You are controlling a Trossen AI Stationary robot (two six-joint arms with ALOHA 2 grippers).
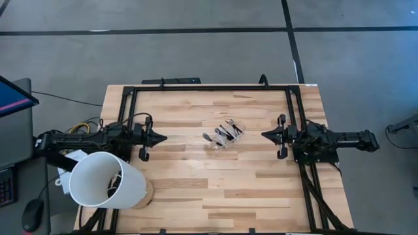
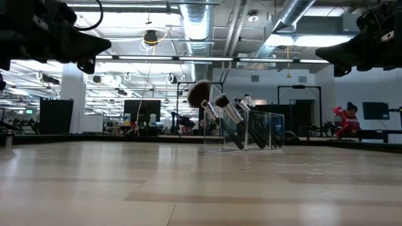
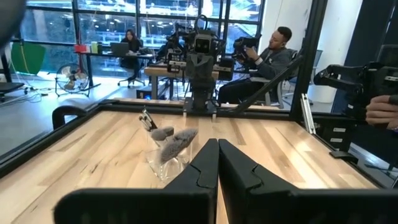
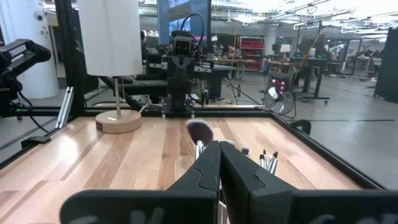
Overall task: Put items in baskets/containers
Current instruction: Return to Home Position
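Standing mid-table, one clear box [image 2: 276, 132] holds perhaps six brushes [image 2: 200, 94]; they overlap, so I can't be sure. Left gripper [image 1: 163, 138] and right gripper [image 1: 264, 136] flank it, well apart, each with fingers pressed together, empty. From table level the brushes lean tips-up; from above that is lost.

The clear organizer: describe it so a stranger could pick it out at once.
On the light wooden table, look near the middle, between the left claw and the right claw. There stands a small see-through box with dark-handled makeup brushes leaning out of it. Unlike the big white cylinder near the table's edge, it is transparent.
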